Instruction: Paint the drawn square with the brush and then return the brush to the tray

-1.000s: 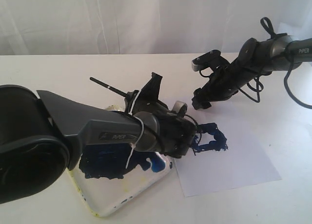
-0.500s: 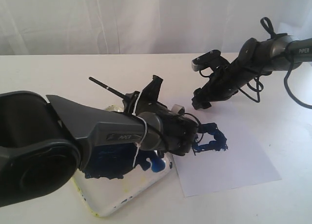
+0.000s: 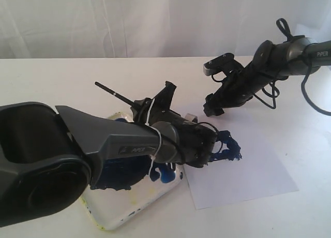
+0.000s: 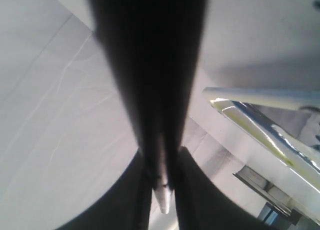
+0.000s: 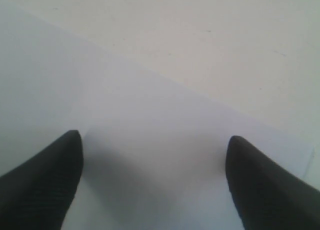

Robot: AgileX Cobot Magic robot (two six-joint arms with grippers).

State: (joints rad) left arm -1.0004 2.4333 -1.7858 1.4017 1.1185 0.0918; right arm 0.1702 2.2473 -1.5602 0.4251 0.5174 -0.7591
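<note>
Exterior view. The left gripper (image 3: 151, 102) was closed tight on the brush (image 3: 115, 93). The handle stuck out behind it, away from the paper (image 3: 248, 178). The bristle end was hidden behind the wrist, so contact with the sheet could not be confirmed. The drawn square (image 3: 225, 146) lay just past the wrist. It carried heavy dark blue smears along its edges, with a paler patch showing in the middle. The tray (image 3: 129, 216) sat under the left forearm, its corner beside the paper, with a blue blotch on it. The right gripper (image 3: 213, 106) was at the sheet's far corner.

Left wrist view. The jaws of the left gripper (image 4: 161, 177) left only a narrow slit. What lay in it was too blurred to name. The yellow-stained edge of the tray (image 4: 260, 136) showed nearby.

Right wrist view. The right gripper (image 5: 152, 177) was spread wide over the paper (image 5: 165, 140) with nothing between its tips.

Judgement: painting was well along but the fill looked incomplete. The return of the brush to the tray was not yet done.
</note>
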